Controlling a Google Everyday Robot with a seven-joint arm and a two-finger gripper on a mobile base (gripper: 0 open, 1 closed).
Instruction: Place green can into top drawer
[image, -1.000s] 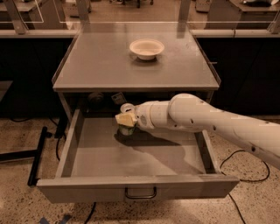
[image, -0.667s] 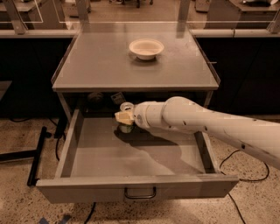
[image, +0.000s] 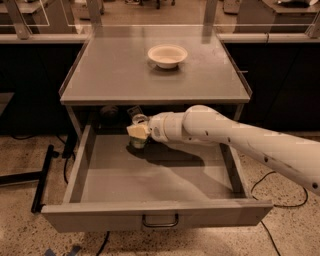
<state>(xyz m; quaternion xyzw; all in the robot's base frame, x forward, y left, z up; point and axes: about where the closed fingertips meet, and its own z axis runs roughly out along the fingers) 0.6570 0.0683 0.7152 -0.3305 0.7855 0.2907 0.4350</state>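
Observation:
The top drawer (image: 150, 177) is pulled wide open below the table top, with its dark handle (image: 160, 220) at the centre of the front panel. My gripper (image: 137, 131) reaches in from the right to the drawer's back left. It is closed around the green can (image: 137, 143), which stands upright. The can's base is at or just above the drawer floor. The silver top of the can shows above the fingers, and a yellowish finger pad (image: 135, 131) covers its middle.
A white bowl (image: 167, 54) sits on the grey table top (image: 110, 75) above the drawer. My white arm (image: 240, 137) crosses the drawer's right side. Cables and a dark bar (image: 42, 175) lie on the floor to the left.
My gripper and the can have shifted slightly to the left inside the drawer. The drawer and the bowl have not moved.

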